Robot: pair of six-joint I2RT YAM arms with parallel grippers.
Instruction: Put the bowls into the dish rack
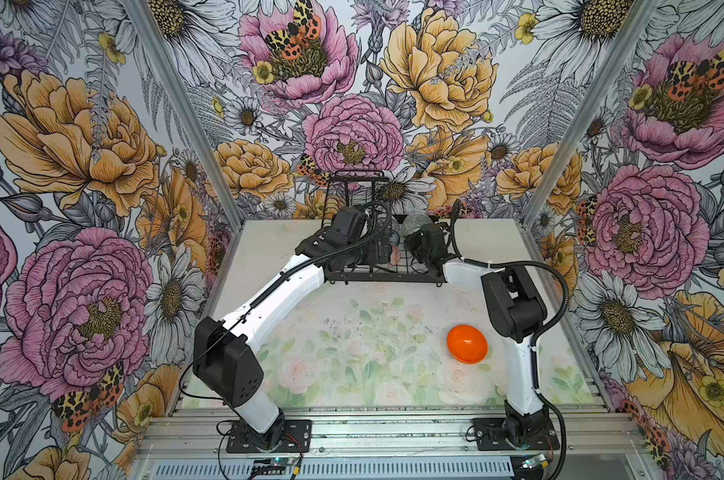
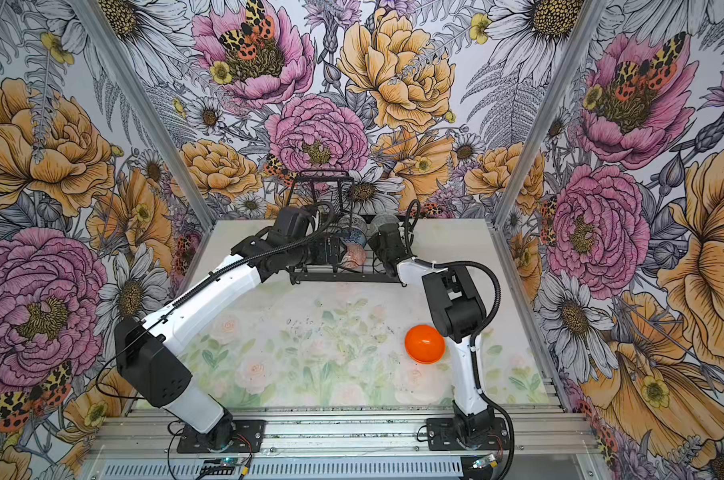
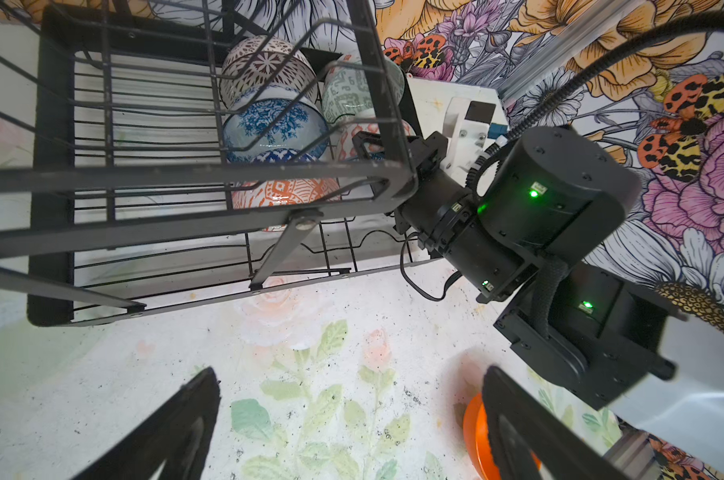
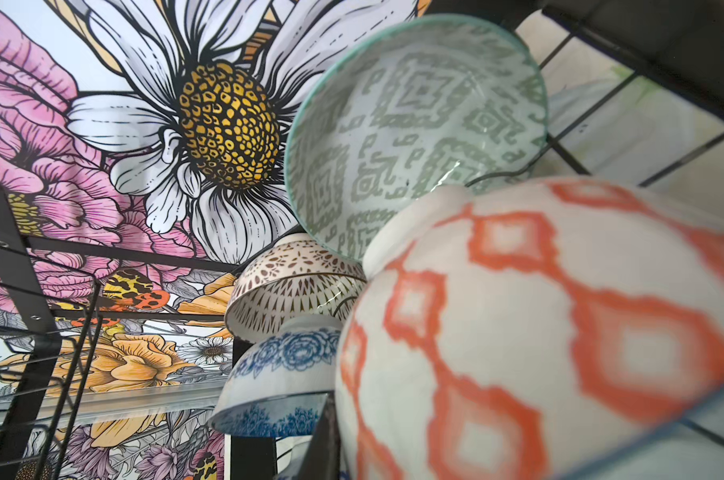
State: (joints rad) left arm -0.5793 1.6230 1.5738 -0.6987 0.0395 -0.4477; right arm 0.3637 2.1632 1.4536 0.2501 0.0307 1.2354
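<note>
Several patterned ceramic bowls (image 3: 275, 124) stand on edge in the far black wire dish rack (image 1: 387, 277), probably so they can drain. The glossy orange bowl (image 1: 467, 344) lies near right on the table. The left gripper (image 3: 352, 382) gapes empty. The right gripper (image 3: 372, 143) is at the orange-white bowl (image 4: 538, 332), and I cannot tell how its jaws stand.

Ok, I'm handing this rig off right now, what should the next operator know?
Grippers: the left gripper is open and holds nothing, at the left part of the dish rack. The right gripper is inside the rack against the orange-white diamond bowl; I can't tell whether it is open or shut.
Done: patterned bowls stand in the rack's lower tier, including the grey-green bowl, dark-and-white bowl and blue floral bowl.
Left: the plain orange bowl sits on the table near the right arm's base, not yet loaded.
</note>
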